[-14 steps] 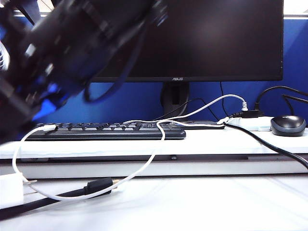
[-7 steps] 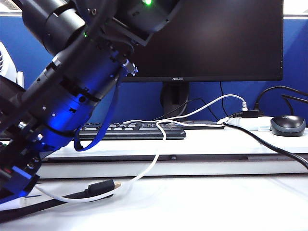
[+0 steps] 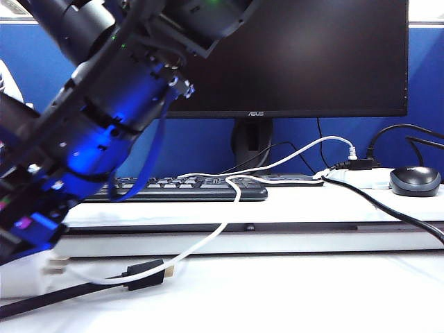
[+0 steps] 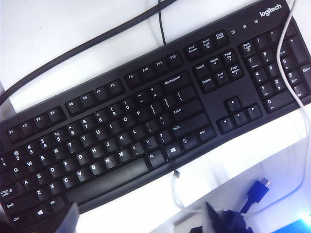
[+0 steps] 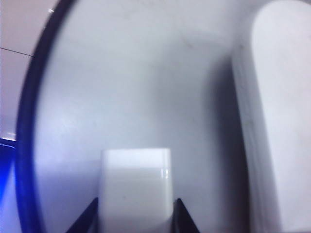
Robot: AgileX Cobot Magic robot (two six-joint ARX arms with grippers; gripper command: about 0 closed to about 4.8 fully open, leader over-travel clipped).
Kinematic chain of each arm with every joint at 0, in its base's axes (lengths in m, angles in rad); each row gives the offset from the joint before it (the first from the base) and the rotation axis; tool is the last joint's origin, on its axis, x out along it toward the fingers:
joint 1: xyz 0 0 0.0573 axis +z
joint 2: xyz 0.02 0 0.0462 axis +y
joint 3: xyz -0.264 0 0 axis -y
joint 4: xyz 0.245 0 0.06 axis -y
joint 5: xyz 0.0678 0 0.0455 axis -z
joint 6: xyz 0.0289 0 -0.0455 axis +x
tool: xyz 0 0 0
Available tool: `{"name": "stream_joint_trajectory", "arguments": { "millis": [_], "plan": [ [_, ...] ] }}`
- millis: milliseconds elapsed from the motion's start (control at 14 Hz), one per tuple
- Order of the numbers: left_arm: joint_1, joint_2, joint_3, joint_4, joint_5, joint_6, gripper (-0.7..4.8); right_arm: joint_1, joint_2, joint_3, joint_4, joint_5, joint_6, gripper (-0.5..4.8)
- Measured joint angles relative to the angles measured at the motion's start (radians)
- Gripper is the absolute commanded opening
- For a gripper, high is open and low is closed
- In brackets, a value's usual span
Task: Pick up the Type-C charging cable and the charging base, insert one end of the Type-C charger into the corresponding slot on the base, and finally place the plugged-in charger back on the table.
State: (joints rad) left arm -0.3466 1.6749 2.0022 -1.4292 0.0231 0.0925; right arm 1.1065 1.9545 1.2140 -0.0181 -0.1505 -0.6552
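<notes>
We saw our right arm [image 3: 104, 118] slanting down across the left of the exterior view, its gripper [image 5: 135, 218] low at that edge. The fingertips [image 5: 90, 218] stood one on each side of a white block [image 5: 136, 189], close against it. Only the fingertips [image 4: 65, 221] of our left gripper [image 4: 141, 223] showed, set wide apart.
</notes>
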Motion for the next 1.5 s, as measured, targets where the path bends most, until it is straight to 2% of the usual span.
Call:
{"name": "stream_joint_trajectory", "arguments": {
  "millis": [143, 285, 428, 641, 855, 998, 1069, 1354, 1496],
  "plan": [
    [0.0, 0.0, 0.0, 0.0, 0.0, 0.0, 3.35, 0.0, -0.043, 0.0, 0.002, 0.005, 0.0, -0.02],
    [0.0, 0.0, 0.0, 0.004, -0.001, 0.0, 3.35, -0.005, -0.189, 0.0, 0.027, 0.029, 0.0, -0.02],
    [0.0, -0.001, 0.0, 0.004, -0.035, 0.0, 3.35, -0.07, -0.278, 0.0, -0.008, 0.069, 0.059, -0.02],
    [0.0, 0.0, 0.0, 0.004, -0.046, 0.0, 3.26, -0.241, -0.4, -0.003, -0.144, 0.096, 0.174, -0.02],
    [0.0, 0.0, 0.0, 0.004, -0.046, 0.0, 2.36, -0.382, -0.503, -0.004, -0.236, 0.067, 0.212, -0.02],
    [0.0, 0.0, 0.0, 0.004, -0.032, 0.0, 2.37, -0.502, -0.568, -0.002, -0.272, 0.024, 0.3, -0.02],
    [0.0, 0.0, 0.0, 0.004, -0.025, 0.0, 2.37, -0.553, -0.572, -0.002, -0.353, 0.026, 0.313, -0.02],
    [0.0, 0.0, 0.0, 0.004, -0.024, -0.013, 2.37, -0.571, -0.504, -0.003, -0.562, 0.023, 0.315, -0.02],
    [0.0, 0.0, 0.0, 0.004, -0.024, -0.015, 2.37, -0.571, -0.385, -0.004, -0.58, 0.032, 0.33, -0.02]
  ]
}}
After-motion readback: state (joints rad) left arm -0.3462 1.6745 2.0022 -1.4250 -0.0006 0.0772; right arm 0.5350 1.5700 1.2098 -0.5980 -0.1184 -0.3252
